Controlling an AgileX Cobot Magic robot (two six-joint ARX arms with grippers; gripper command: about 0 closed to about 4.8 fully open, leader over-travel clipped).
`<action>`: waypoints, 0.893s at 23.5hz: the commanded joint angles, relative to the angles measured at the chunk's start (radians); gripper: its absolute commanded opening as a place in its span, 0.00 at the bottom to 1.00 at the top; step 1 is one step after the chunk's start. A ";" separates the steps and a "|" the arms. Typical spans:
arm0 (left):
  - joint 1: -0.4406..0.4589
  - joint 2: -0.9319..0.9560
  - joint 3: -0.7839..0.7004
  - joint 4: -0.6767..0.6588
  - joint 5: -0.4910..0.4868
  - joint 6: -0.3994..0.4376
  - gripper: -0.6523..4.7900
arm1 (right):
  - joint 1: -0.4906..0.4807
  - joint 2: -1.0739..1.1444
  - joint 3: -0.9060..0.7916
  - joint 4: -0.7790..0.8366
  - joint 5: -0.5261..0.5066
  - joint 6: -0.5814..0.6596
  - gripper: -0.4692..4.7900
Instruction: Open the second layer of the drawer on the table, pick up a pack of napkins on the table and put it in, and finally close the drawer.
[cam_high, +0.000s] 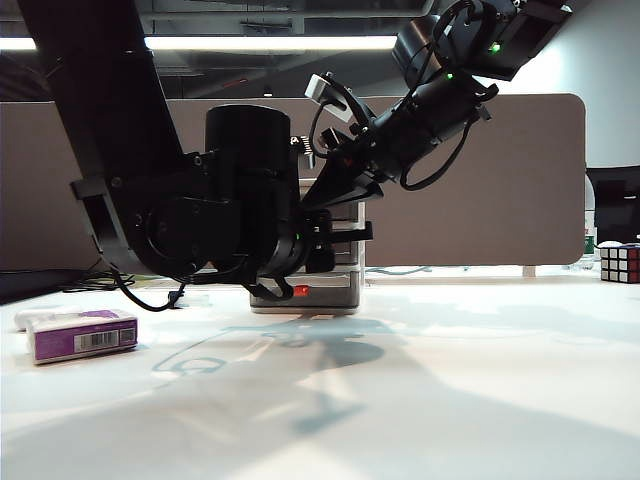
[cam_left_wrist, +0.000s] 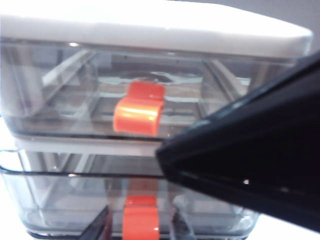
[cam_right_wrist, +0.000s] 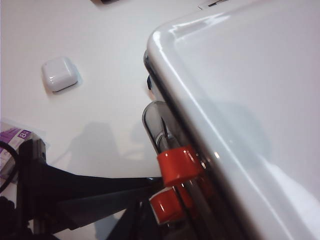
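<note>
The pack of napkins (cam_high: 82, 335) is purple with white edges; the drawer (cam_left_wrist: 150, 35) is light grey with smoky tiers and red tabs.

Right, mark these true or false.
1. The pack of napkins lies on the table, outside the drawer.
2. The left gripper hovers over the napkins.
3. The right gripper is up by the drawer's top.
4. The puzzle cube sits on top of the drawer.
1. True. The pack of napkins lies on the table, to the left of the drawer in the exterior view.
2. False. The left gripper is at the drawer's front, at the red tab of the second layer.
3. True. The right gripper reaches in from above, at the drawer's top.
4. False. The puzzle cube stands on the table at the far right.
</note>
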 joint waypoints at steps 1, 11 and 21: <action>0.010 -0.005 0.011 0.010 0.000 0.000 0.33 | 0.000 -0.009 0.004 0.018 -0.006 -0.004 0.08; 0.013 0.003 0.017 -0.008 0.001 -0.001 0.21 | 0.000 -0.009 0.004 0.021 -0.002 -0.004 0.08; 0.012 0.003 0.014 -0.013 -0.002 0.000 0.11 | -0.007 -0.008 0.004 0.029 0.036 -0.032 0.08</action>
